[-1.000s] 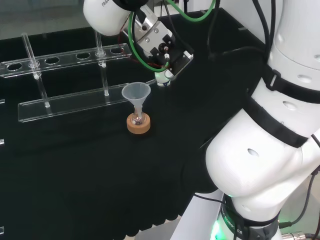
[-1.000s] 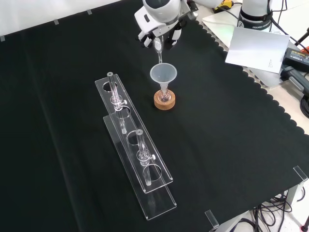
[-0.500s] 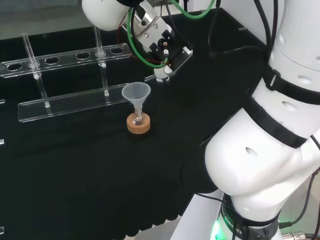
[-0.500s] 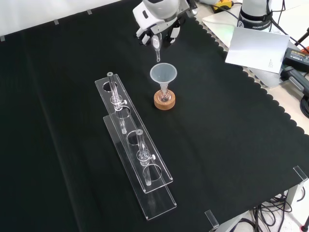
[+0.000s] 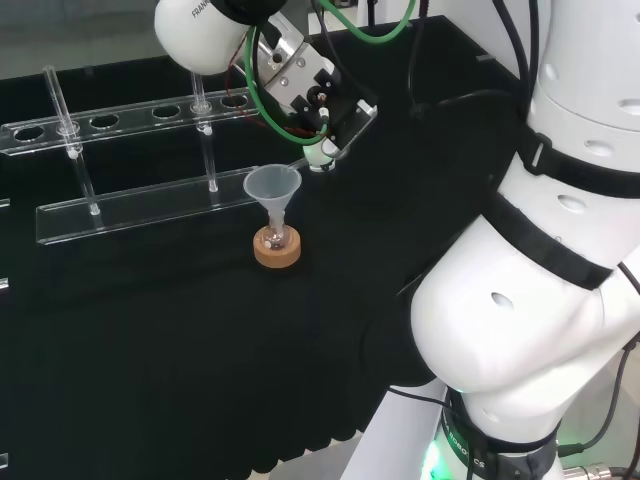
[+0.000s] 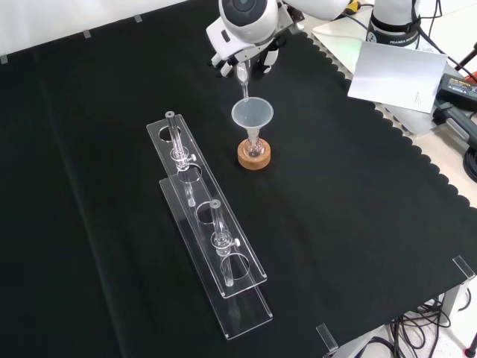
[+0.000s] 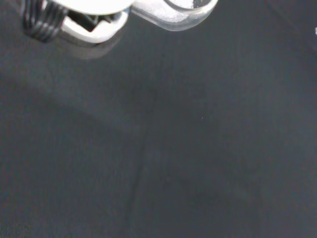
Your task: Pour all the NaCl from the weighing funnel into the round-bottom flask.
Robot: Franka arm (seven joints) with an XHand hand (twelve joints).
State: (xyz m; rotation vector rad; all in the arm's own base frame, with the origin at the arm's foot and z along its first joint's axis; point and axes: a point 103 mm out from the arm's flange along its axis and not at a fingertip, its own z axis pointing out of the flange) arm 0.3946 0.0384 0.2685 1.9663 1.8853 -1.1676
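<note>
A small round-bottom flask [image 5: 277, 238] stands on a cork ring [image 5: 277, 252] in the middle of the cloth, with a clear plastic funnel [image 5: 272, 185] in its neck. Above and behind it, the hand [image 5: 312, 92] is shut on the clear weighing funnel [image 6: 242, 77], tilted spout down. In the front view the spout tip reaches the plastic funnel's [image 6: 252, 115] far rim over the cork ring [image 6: 254, 155], and the hand [image 6: 246, 51] hangs just above. In the wrist view a clear piece holding white grains [image 7: 174, 14] lies beside a white part of the hand [image 7: 94, 20].
A long clear rack [image 5: 130, 112] with upright tubes stands behind the flask in the head view; in the front view that rack [image 6: 212, 246] lies to the flask's left. White paper [image 6: 395, 73] lies off the cloth's edge at the front view's right.
The hand lifted the weighing funnel slightly half a second ago and has come back down, so its spout is at the plastic funnel's rim again. Flask and rack have not moved.
</note>
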